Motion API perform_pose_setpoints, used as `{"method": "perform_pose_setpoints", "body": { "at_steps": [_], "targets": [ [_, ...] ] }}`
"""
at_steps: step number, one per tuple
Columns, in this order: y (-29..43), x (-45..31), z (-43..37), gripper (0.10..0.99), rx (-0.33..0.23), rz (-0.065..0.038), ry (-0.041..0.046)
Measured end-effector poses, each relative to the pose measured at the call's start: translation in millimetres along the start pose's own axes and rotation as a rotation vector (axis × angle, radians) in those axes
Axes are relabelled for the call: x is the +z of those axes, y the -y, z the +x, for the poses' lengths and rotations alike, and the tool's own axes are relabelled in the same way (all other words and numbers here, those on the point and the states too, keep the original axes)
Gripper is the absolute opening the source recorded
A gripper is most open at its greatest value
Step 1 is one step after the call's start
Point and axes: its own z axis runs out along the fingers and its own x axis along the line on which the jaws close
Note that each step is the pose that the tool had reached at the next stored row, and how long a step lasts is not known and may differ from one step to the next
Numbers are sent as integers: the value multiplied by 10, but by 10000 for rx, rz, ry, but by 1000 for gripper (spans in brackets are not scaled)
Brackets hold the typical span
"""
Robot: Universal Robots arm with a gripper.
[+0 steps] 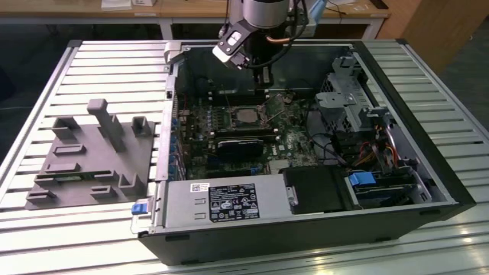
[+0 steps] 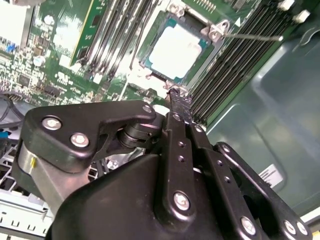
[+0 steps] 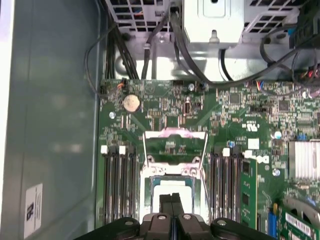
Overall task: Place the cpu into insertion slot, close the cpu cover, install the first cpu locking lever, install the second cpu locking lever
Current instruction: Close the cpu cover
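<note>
**Item: cpu** [image 3: 162,187]. Flat, square, pale metal top, so no long axis to align. It lies level inside the insertion slot [image 3: 146,176] on the motherboard [image 3: 165,107]; the placing step looks done.

**cpu cover** [image 3: 175,145]. Not yet closed: in the first wrist view its frame is swung up, off the chip, on the far side of the slot from the gripper.

**gripper** [image 3: 175,197]. Fingers pressed together with no gap between them and nothing in their hold. In the second wrist view the tips [image 2: 177,95] sit just beside the slot's near edge, with the chip [image 2: 175,50] directly ahead. They do not touch the board.

**Surroundings.** Memory slots [image 3: 117,180] flank the socket. All of this sits in an open computer case [image 1: 413,86] on a slatted table [image 1: 114,63].
</note>
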Motion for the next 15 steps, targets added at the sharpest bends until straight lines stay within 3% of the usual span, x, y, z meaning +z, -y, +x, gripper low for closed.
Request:
{"method": "perform_pose_setpoints", "body": {
  "at_steps": [15],
  "targets": [
    [-282,16,3,106,-1,0,-1]
  ]
}}
